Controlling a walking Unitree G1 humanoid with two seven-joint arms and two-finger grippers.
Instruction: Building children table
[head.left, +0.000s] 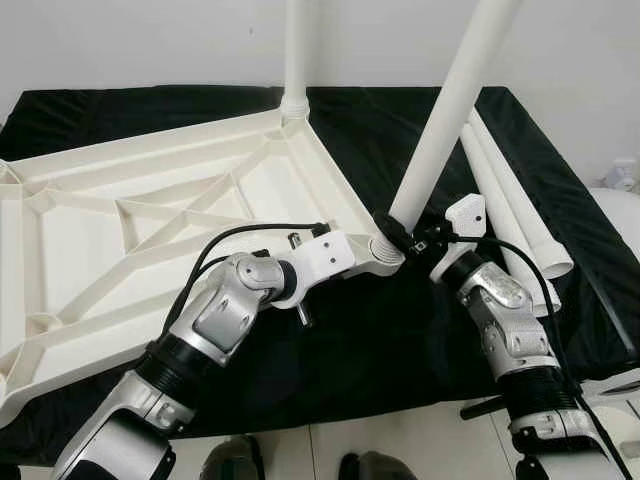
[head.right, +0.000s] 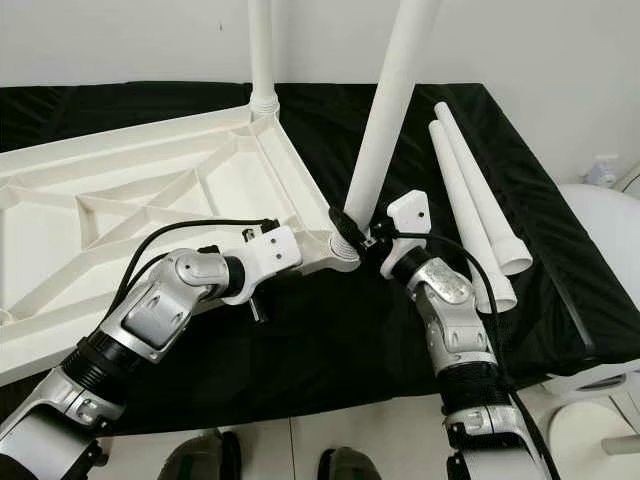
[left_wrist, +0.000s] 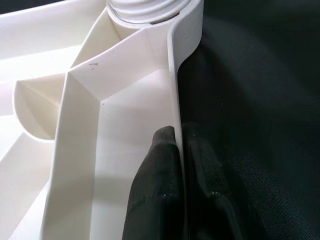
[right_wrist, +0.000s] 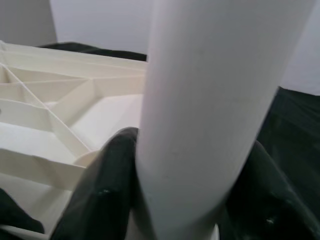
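- Nearest the camera, two dark rounded shapes (head.left: 232, 462) sit on the pale floor at the near edge of the surface (head.left: 400, 340); what they are cannot be told.
- The white tabletop (head.left: 120, 240) lies underside up on the black-covered surface, ribs showing, and serves as the landmark here.
- The left gripper (left_wrist: 180, 165) is closed down narrow on the tabletop's thin rim wall, just short of the near corner socket (head.left: 383, 252): one black finger (left_wrist: 155, 190) presses the inner face, the other lies against the outer face beside the black cloth.
- The right gripper (right_wrist: 192, 200) clamps the white leg (head.left: 450, 110) just above that same corner socket, a finger (right_wrist: 100, 190) on each side of the tube.
- The held leg rises tilted, leaning away from the tabletop.
- A second leg (head.left: 296, 50) stands upright in the tabletop's far corner.
- Two spare legs (head.left: 515, 215) lie side by side on the cloth, beyond the tabletop's right edge, touching each other.
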